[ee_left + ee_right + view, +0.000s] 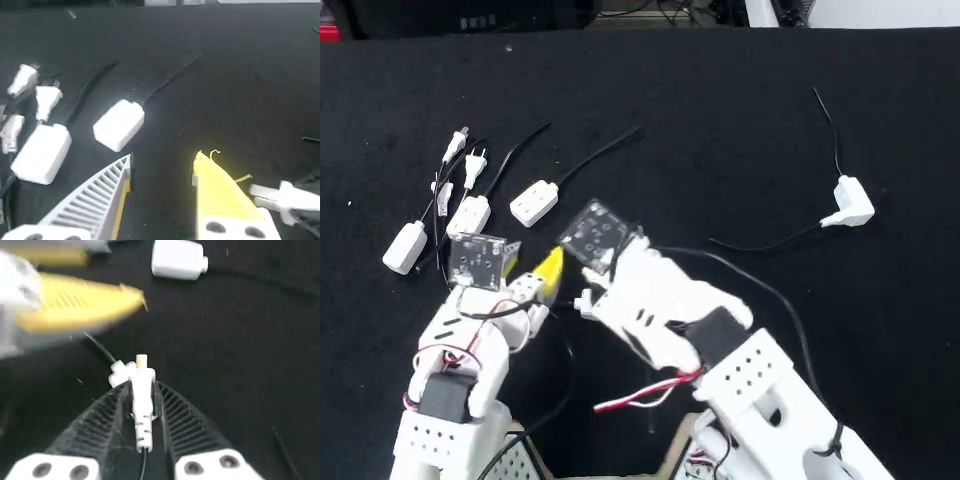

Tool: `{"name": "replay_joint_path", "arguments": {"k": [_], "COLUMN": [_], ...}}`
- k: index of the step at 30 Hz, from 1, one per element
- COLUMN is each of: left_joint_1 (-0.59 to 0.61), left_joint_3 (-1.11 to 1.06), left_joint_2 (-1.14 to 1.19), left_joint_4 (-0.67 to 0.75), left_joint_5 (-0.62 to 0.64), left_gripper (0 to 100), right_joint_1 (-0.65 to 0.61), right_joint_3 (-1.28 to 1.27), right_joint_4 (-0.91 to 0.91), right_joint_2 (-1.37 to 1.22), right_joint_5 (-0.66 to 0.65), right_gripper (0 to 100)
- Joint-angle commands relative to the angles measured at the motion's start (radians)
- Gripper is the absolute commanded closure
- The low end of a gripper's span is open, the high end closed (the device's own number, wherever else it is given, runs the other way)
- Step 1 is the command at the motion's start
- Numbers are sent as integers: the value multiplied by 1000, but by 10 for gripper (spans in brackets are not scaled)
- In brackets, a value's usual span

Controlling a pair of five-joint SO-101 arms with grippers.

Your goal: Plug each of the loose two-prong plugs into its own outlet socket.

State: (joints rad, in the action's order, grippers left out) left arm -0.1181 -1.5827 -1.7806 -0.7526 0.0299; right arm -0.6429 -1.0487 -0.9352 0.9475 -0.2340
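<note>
Sockets [533,202] and plugs [473,168] with tangled cords [518,152] crowd the far left. Bare table [720,120] spans the far middle, up to a socket with a plug [850,203] in it and their cords [765,248] at the right.

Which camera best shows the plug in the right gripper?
The right wrist view: the plug sits centred, pinched in the right gripper. The left wrist view catches part of it; the high view shows just a small white bit.
</note>
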Motion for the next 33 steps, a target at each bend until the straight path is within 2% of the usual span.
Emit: {"name": "replay_joint_path", "arguments": {"k": [1, 6, 9, 12, 19, 23, 27, 33], "left_joint_1": [45, 93, 120, 154, 165, 166, 162, 108], "left_joint_3": [59, 53, 53, 58, 48, 48, 21, -4], "left_joint_2": [-3, -3, -3, -3, -3, -3, -3, -3], "left_joint_4": [-2, 3, 3, 5, 28, 25, 25, 31], "left_joint_5": [61, 78, 95, 141, 147, 147, 152, 189], "left_gripper": [798, 798, 798, 798, 798, 798, 798, 798], "right_joint_1": [51, 51, 26, -29, -51, 49, 164, 278], "right_joint_3": [-24, 73, 209, 298, 300, 326, 358, 440], "right_joint_4": [0, -57, -227, -376, -322, -255, -241, -241], "right_joint_2": [-68, -236, -332, -404, -562, -619, -653, -705], "right_joint_5": [-9, 31, 97, 55, 48, 44, -49, -84], "right_gripper": [988, 988, 987, 987, 988, 988, 988, 988]}}
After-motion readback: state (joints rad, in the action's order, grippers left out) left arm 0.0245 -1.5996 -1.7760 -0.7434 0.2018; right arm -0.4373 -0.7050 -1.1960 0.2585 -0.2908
